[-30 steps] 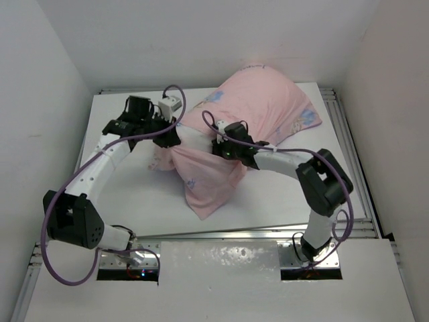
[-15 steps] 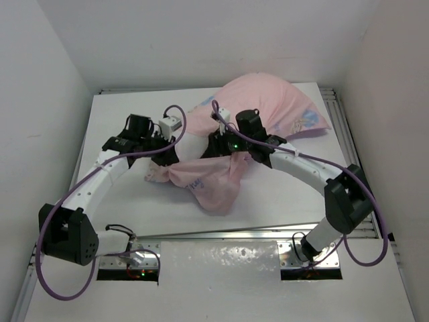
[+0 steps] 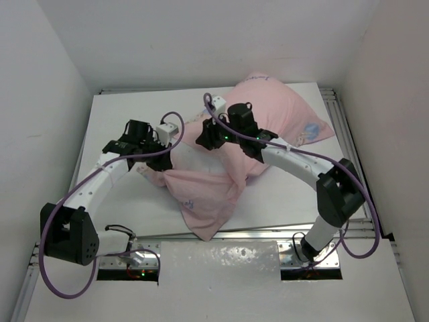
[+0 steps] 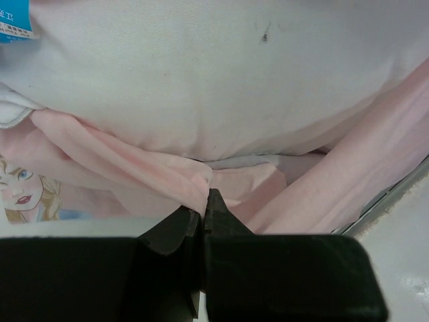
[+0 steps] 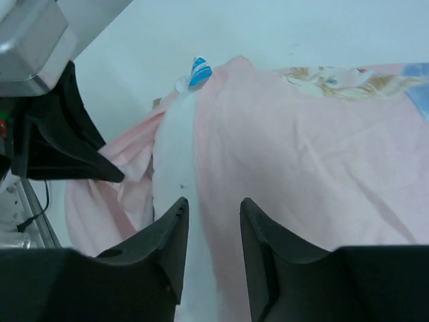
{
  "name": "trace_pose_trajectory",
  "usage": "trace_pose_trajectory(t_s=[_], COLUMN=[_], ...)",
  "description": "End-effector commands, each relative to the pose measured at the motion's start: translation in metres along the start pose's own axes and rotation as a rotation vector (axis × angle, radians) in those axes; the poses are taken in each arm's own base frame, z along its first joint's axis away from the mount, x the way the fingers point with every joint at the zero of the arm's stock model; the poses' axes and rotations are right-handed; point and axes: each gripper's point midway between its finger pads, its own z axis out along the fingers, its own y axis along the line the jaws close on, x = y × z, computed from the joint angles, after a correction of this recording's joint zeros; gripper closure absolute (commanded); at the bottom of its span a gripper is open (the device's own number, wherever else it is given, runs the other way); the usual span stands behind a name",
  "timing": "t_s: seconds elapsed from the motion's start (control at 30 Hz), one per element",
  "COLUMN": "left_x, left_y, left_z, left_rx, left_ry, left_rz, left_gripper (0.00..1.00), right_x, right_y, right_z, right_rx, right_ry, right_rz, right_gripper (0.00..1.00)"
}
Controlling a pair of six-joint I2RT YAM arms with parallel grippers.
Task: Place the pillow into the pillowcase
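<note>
The pale pink pillowcase (image 3: 281, 111) lies at the back right with the white pillow (image 3: 192, 154) mostly inside it; a white strip shows at the open end. My left gripper (image 3: 149, 163) is shut on a fold of the pillowcase's edge (image 4: 194, 191), just below the pillow (image 4: 201, 74) and its blue tag (image 4: 15, 20). My right gripper (image 3: 202, 139) is open and empty, hovering over the open end. In the right wrist view its jaws (image 5: 213, 204) straddle the line where the pillow (image 5: 173, 168) meets the pillowcase (image 5: 301, 154); the tag (image 5: 199, 70) shows beyond.
A loose flap of pillowcase (image 3: 201, 201) hangs toward the table's front edge (image 3: 255, 233). White walls close in on three sides. Metal rails (image 3: 348, 144) run along the right edge. The left gripper's body (image 5: 64, 144) shows close beside the right one.
My right gripper has risen over the pillow's open end. The loose flap has dropped toward the front edge. My left gripper has moved lower and keeps its hold.
</note>
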Motion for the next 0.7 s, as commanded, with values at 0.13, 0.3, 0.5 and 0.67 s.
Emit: trace_pose_trajectory(t_s=[0.13,0.3,0.5,0.67], left_x=[-0.016,-0.018,-0.032,-0.035], left_y=[0.013,0.03,0.048,0.058], left_z=[-0.014,-0.02,-0.036,-0.039], left_rx=[-0.103,-0.208,-0.252,-0.293], left_ry=[-0.064,-0.084,-0.169,-0.197], left_rz=[0.001,-0.065,-0.21,-0.275], left_gripper=[1.0,1.0,1.0,1.0], right_x=[-0.03,-0.01,0.079,0.141], right_y=[0.048,0.021,-0.014,-0.033], right_z=[0.078,0.123,0.138,0.121], right_rx=[-0.099,-0.029,0.055,0.143], right_ry=[-0.046,0.008,0.14,0.24], right_rz=[-0.206,-0.192,-0.118,-0.047], right_gripper=[0.48,0.4,0.45,1.0])
